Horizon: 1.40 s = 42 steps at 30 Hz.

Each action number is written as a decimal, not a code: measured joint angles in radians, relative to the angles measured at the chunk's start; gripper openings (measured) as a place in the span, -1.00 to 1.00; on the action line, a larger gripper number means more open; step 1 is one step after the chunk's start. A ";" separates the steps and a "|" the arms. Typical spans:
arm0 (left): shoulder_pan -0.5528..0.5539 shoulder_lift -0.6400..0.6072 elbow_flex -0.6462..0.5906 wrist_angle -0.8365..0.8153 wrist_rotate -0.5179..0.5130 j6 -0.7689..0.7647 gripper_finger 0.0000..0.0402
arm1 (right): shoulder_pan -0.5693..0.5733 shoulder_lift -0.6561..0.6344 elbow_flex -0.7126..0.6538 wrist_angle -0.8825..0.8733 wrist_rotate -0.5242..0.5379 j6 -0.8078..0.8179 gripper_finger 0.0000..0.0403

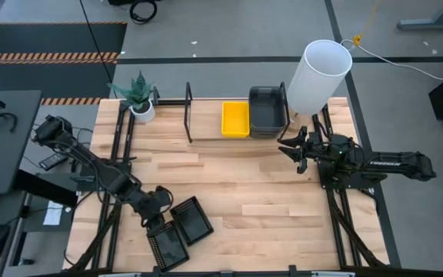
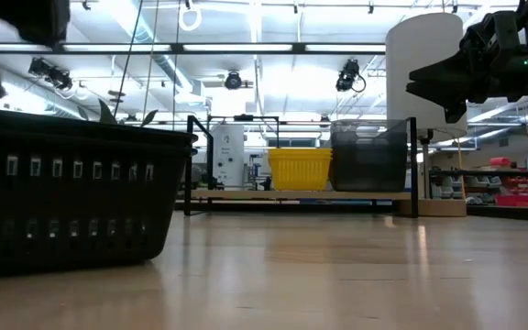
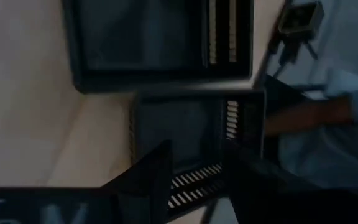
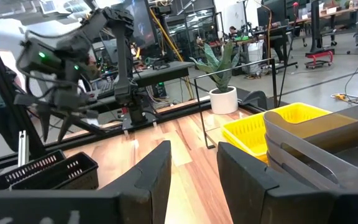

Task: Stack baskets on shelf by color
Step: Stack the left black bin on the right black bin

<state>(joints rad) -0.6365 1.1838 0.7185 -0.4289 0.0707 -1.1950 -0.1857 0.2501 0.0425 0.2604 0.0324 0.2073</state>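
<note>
Two black perforated baskets [image 1: 192, 219] [image 1: 168, 248] rest on their bottoms side by side on the tabletop near its front left. My left gripper [image 1: 158, 225] [image 3: 194, 180] hovers open over the nearer one [image 3: 185, 124]. Its fingers are still in the air above it, not yet astride a slotted wall [image 3: 191, 186]. On the shelf [image 1: 206, 125] at the far edge stand a yellow basket [image 1: 235, 119] [image 2: 299, 168] and, to its right, stacked dark-grey baskets [image 1: 268, 108] [image 2: 368, 154]. My right gripper [image 1: 287, 148] [image 4: 194, 174] waits open at the right, level, above the table.
A tall white cylinder [image 1: 318, 77] stands at the shelf's right end, behind my right arm. A potted plant [image 1: 139, 98] sits at the far left corner. Black frame bars [image 1: 188, 111] bound the shelf. Bare plank tabletop [image 1: 268, 208] lies between the arms.
</note>
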 joint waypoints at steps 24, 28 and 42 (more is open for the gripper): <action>-0.050 0.375 0.194 -0.250 0.065 0.010 -0.34 | 0.000 0.000 0.000 0.000 0.000 0.000 -0.33; -0.050 0.408 0.194 -0.251 0.070 0.043 -0.43 | 0.000 0.000 0.000 0.000 0.000 0.000 -0.33; -0.067 0.409 0.194 -0.350 0.186 0.087 -0.95 | 0.000 0.000 0.000 0.000 0.000 0.000 -0.33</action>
<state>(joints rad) -0.7036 1.5929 0.9123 -0.7793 0.2567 -1.1082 -0.1858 0.2503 0.0425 0.2601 0.0323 0.2075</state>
